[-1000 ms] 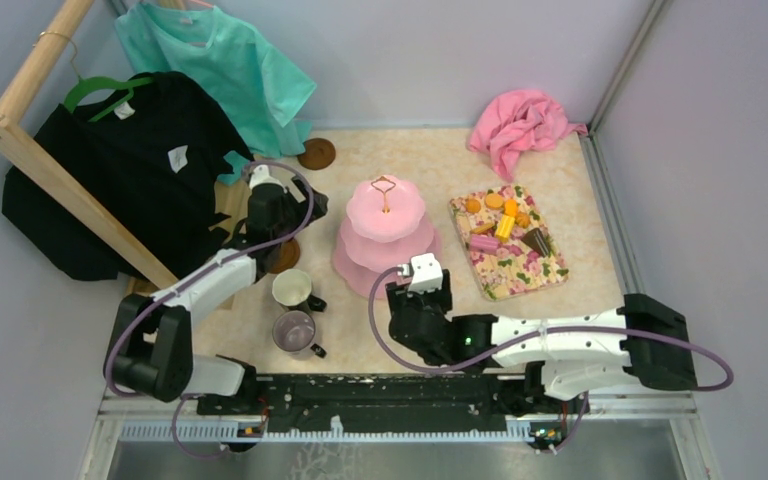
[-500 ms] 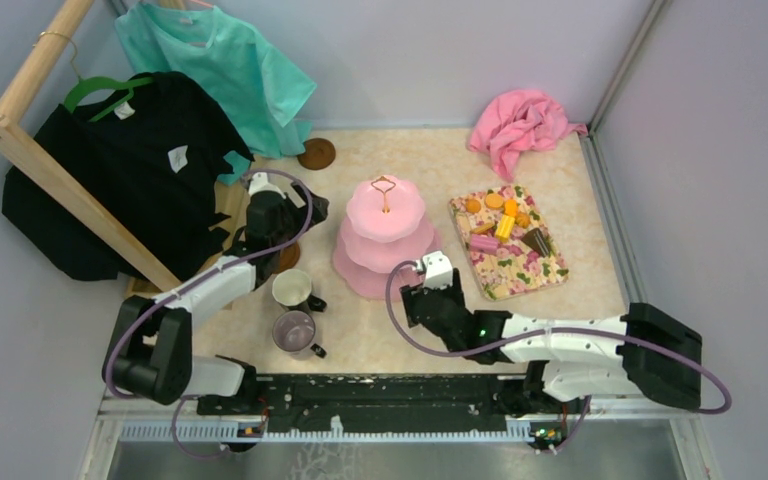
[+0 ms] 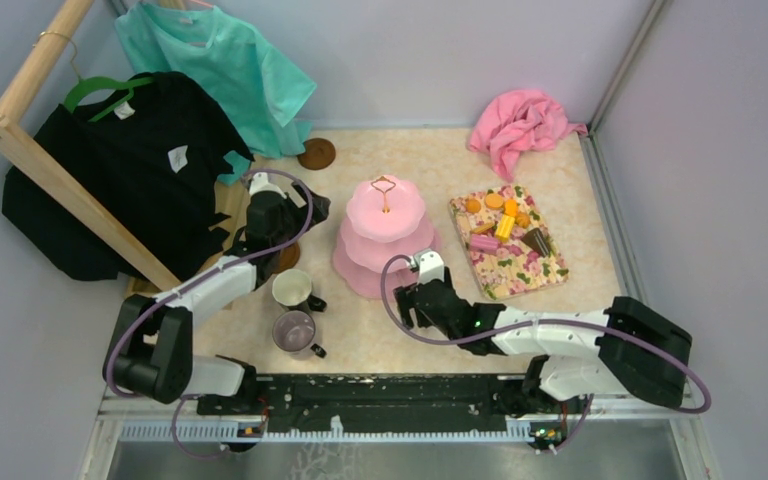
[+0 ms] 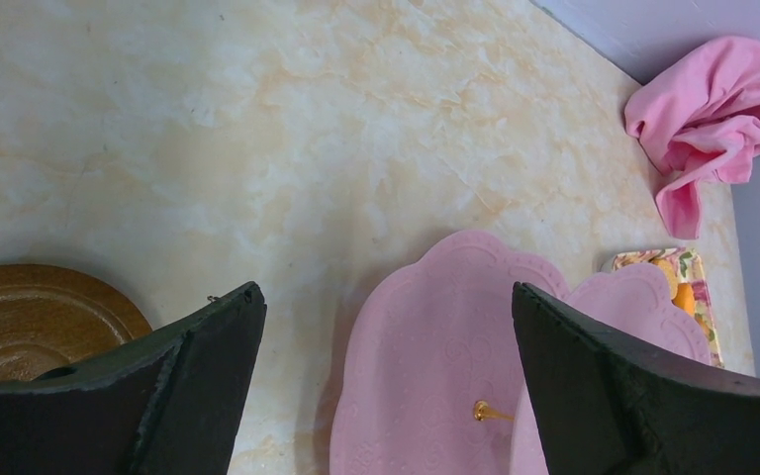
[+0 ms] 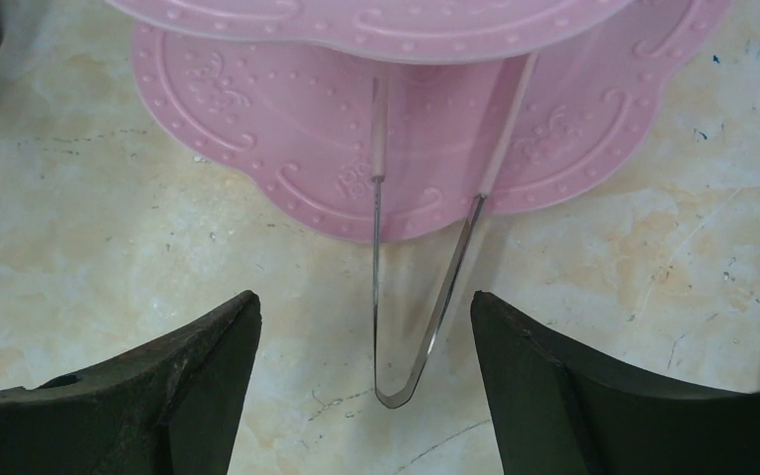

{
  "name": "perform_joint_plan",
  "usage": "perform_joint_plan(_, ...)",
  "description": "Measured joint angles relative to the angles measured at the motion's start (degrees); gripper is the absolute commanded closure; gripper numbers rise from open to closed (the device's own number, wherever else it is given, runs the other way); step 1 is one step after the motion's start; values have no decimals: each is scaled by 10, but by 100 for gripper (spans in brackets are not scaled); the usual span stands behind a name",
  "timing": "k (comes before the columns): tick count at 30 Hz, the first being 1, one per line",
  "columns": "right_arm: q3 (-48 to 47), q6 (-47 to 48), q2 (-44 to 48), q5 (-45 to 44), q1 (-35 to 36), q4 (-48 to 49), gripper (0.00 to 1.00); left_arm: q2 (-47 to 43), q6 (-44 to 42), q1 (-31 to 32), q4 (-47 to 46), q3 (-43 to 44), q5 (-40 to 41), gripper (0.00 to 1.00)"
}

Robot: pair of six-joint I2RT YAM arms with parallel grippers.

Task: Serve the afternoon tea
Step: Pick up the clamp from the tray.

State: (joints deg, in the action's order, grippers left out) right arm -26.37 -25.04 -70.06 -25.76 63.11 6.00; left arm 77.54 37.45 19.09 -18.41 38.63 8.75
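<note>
The pink three-tier cake stand (image 3: 385,238) with its gold loop stands mid-table. Small orange, yellow and brown snacks (image 3: 505,225) lie on a floral mat to its right. A white mug (image 3: 291,287) and a grey-purple mug (image 3: 294,330) stand at the left front. One brown saucer (image 3: 316,153) is at the back, another (image 4: 30,317) lies beside my left gripper (image 4: 384,297). That gripper is open and empty, left of the stand (image 4: 435,366). My right gripper (image 5: 364,302) is open at the stand's front rim (image 5: 406,148), with the bend of metal tongs (image 5: 401,366) lying between its fingers, untouched.
A wooden clothes rack (image 3: 60,180) with a black and a teal shirt fills the left back. A pink cloth (image 3: 520,125) lies in the far right corner. Grey walls close in the back and right sides.
My right gripper is still at the stand's front rim. The left gripper has stayed in place.
</note>
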Motion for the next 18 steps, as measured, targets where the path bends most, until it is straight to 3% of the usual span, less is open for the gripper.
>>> perform_joint_plan(18, -19, 0, -50, 32, -52, 18, 28, 0, 5, 0, -14, 0, 0, 1)
